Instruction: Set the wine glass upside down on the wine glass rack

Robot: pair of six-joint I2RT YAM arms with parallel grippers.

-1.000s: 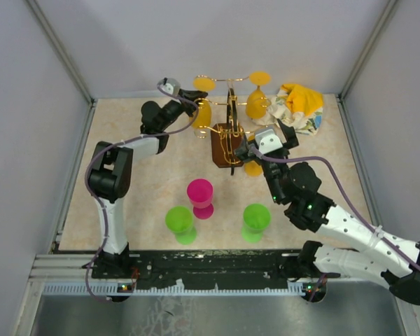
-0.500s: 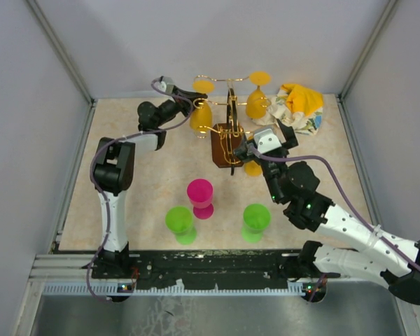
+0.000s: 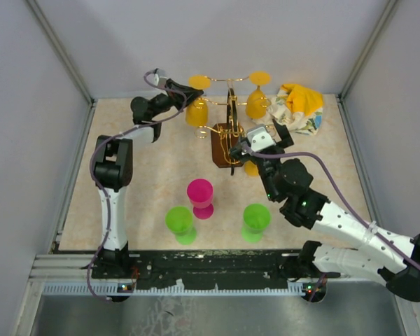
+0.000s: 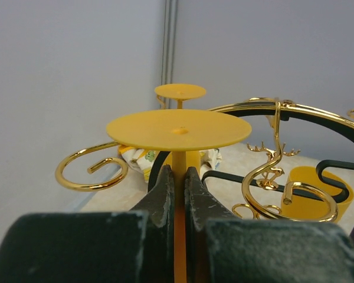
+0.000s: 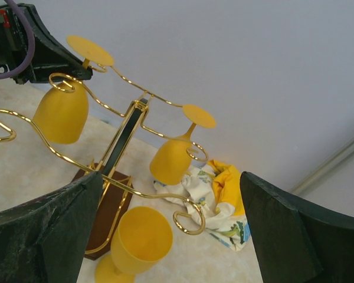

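Your left jaws [image 4: 178, 177] are pinched on the stem of the wine glass [image 4: 178, 128]. Its long axis runs straight up and down through them, with the flat foot just above and the bowl hanging below, out of the left wrist view. From the right wrist, the stem seems to stand in the open gap between two curled hooks [image 5: 64, 82] of the rack [image 5: 121, 138]. I judge the coming move turns on the foot settling onto those curls before you let go. Your right jaws [image 3: 248, 145] gape wide and hold nothing, well apart from the glass and nearer the rack's post.
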